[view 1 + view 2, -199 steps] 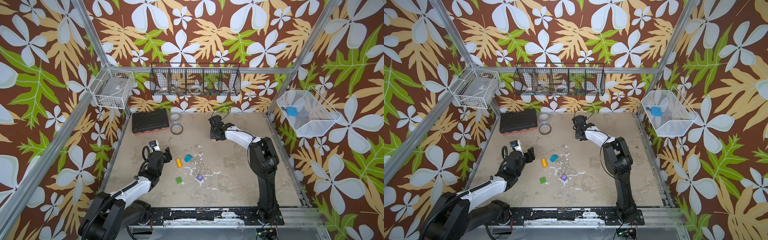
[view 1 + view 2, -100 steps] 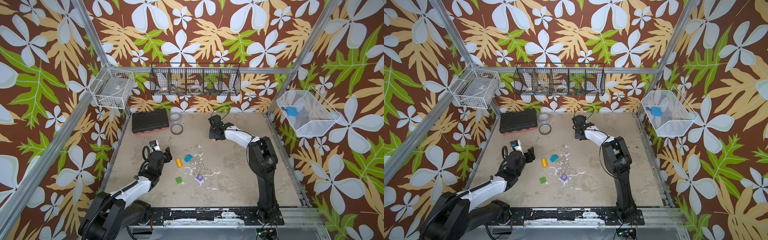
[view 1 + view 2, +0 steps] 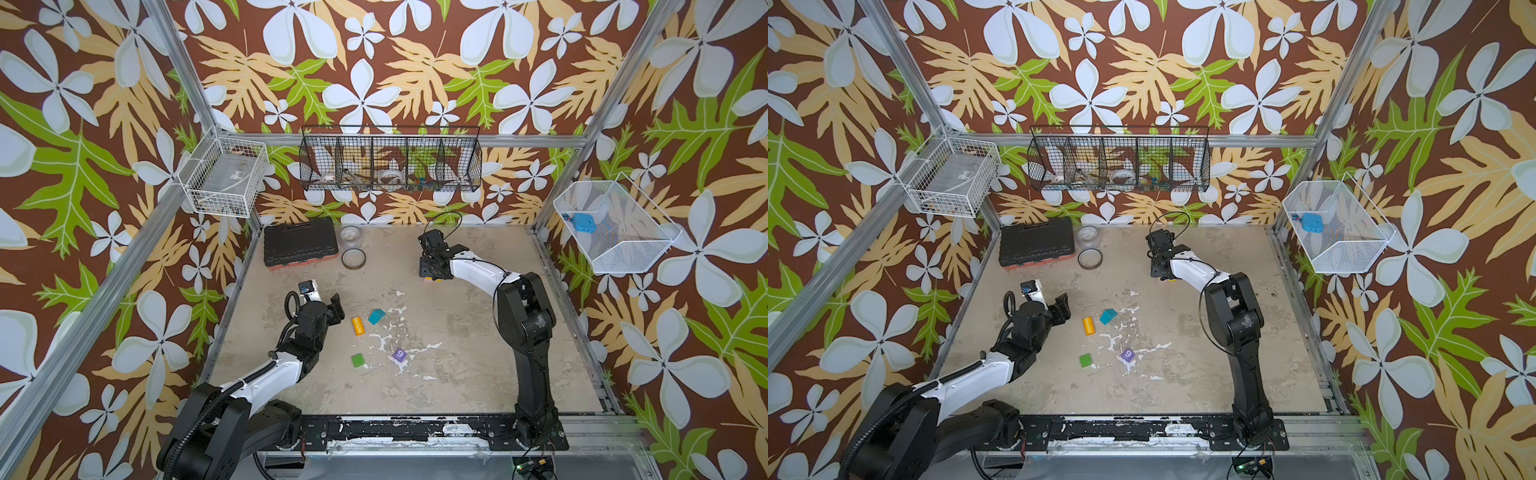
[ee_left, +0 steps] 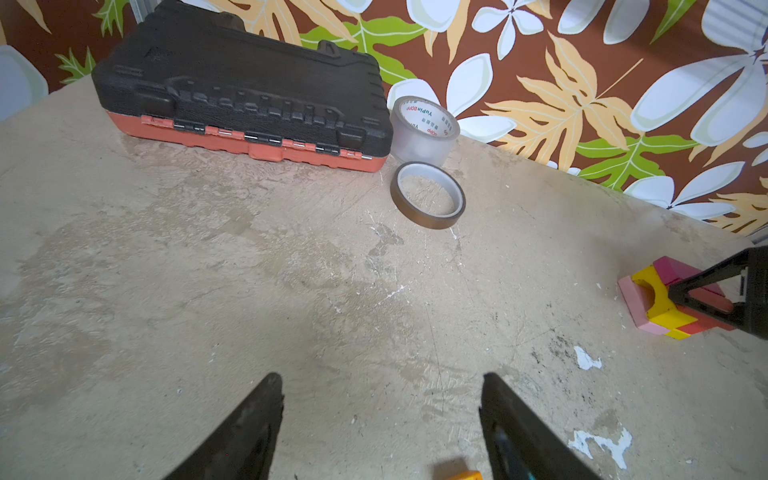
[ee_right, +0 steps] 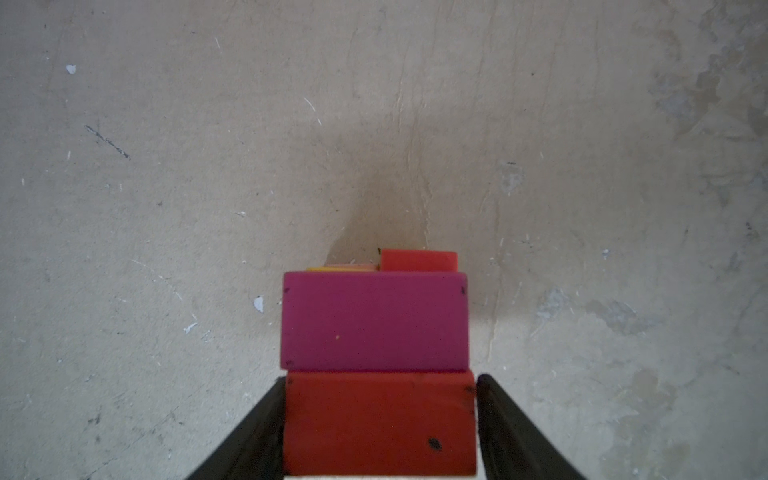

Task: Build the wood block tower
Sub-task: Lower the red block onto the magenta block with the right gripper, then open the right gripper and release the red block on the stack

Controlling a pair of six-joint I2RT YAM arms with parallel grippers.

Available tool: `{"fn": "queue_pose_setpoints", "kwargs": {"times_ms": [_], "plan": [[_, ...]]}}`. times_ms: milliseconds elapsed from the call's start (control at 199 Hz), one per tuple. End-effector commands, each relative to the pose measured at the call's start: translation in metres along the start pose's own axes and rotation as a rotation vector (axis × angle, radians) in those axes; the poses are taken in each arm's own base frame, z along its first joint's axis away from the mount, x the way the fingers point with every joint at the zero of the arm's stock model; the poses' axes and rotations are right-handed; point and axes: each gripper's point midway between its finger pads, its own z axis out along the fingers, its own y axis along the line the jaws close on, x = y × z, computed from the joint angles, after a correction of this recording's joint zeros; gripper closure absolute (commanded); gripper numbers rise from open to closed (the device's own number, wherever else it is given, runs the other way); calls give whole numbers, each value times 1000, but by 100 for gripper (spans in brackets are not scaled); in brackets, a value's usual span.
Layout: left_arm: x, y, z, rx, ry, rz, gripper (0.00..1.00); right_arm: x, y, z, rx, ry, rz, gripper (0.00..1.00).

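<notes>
Tower [image 4: 665, 299] stands at the far side of the table [image 3: 457, 332], right of centre, and in both top views it is mostly hidden under the right gripper [image 5: 382, 378]. Wrist camera looks straight down: red block [image 5: 380, 424] sits between the black fingers, with the magenta block [image 5: 374, 320] butted flush against its long face. The jaws flank the red one closely, one finger on its edge and a hairline of light at the other, so pinched or just freed, I cannot tell.

From the left wrist view the stack reads low: a pink slab, a yellow arch with a round cut-out, red and magenta bricks on top. It's all matte painted wood with crisp corners, and there are a few dark chips in the red paint.

Now the loose pieces, and the next pick looks to hang on these. Four lie mid-table, well apart from the tower and nearer the robot's base: orange block [image 3: 357, 326], teal block [image 3: 376, 316], green block [image 3: 357, 360], and purple cube [image 3: 399, 354] with its white numeral up. Left gripper [image 3: 334, 309] hovers just beside the orange one, fingers spread wide, nothing in them. That makes the left arm clearly the nearer, I'd say.

The orange piece looks rounded, with its long axis running roughly far to near, so the jaws would want to close across it from side to side. The teal one is wedge-shaped, and its sloped faces probably give a trickier hold. The table is worn beige with flaked white patches
</notes>
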Motion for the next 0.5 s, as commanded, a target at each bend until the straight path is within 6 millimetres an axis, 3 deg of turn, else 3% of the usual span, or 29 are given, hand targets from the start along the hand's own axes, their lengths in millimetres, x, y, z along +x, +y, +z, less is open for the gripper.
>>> {"fn": "queue_pose_setpoints", "kwargs": {"times_ms": [0,286,497], "plan": [[-6,-3,1,8,-20,-3,24,-1,-2,-3,8,-6,-4,26],[-6,-3,1,8,-21,-3,24,-15,-4,-26,-10,-55,-3,18],[-7,-3,0,11,-21,-3,24,-27,-11,-60,-33,-117,17,15]]}}
